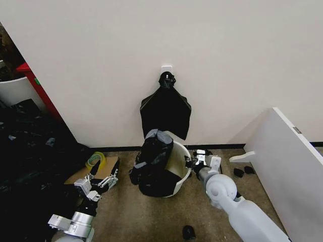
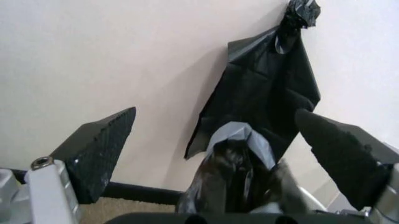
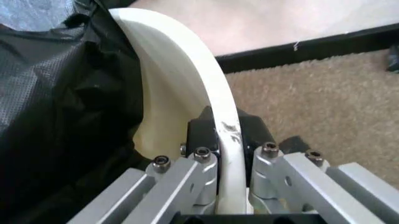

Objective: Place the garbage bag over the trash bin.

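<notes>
With the right gripper point(image 3: 227, 154) clamped on the trash bin point(image 1: 182, 162) rim and the garbage bag point(image 1: 154, 164) draped over its left side, the right gripper must next let go of the rim and reach for the bag.

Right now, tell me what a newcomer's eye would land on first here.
The white trash bin on the carpet by the wall, tipped, with the black garbage bag draped over its left side. The right end effector clamps the bin's rim. Above, a single black bag hangs from a wall hook.
</notes>
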Controlling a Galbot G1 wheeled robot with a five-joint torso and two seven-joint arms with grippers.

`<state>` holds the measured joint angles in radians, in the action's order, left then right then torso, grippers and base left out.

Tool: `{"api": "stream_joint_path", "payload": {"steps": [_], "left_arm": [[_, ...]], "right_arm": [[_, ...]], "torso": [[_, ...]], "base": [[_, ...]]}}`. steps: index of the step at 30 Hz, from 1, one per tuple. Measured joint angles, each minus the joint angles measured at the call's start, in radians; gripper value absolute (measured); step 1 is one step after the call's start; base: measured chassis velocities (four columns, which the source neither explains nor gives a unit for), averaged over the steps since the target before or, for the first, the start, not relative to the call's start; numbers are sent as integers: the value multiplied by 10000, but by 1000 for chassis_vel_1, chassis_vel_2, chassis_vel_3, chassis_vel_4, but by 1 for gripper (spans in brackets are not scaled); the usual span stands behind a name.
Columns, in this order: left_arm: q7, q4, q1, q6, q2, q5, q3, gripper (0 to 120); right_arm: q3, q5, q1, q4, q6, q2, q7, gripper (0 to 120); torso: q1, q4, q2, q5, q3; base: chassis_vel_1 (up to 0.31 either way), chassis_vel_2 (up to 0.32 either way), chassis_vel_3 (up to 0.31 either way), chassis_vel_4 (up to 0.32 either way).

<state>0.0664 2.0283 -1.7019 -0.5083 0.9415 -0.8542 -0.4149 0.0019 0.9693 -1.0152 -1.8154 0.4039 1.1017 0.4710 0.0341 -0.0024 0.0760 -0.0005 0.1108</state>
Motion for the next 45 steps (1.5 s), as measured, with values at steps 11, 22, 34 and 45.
{"api": "stream_joint_path", "payload": {"steps": [11,22,34,45], "left_arm": [[-46,-102,23,7,77,-20,79,100],[-131,-215,294,84,122,14,340,100],[-1277,-235,1016,849,62,141,589,100],[-1757,-467,2433,1605,-59,487,1066,100]], "right_arm": [[-631,38,490,558,285,15,-49,3],[-333,-81,374,-29,334,-307,-121,36],[194,216,-42,-3038,1521,-996,1656,83],[-1413,2224,1368,-3147,2402,445,4002,100]], "torso": [[0,-3,0,-3,0],[1,0,-2,1,1],[0,-2,-2,-3,0],[1,-1,-2,-3,1]], "base": [[0,0,0,0],[0,0,0,0],[0,0,0,0],[0,0,0,0]]}}
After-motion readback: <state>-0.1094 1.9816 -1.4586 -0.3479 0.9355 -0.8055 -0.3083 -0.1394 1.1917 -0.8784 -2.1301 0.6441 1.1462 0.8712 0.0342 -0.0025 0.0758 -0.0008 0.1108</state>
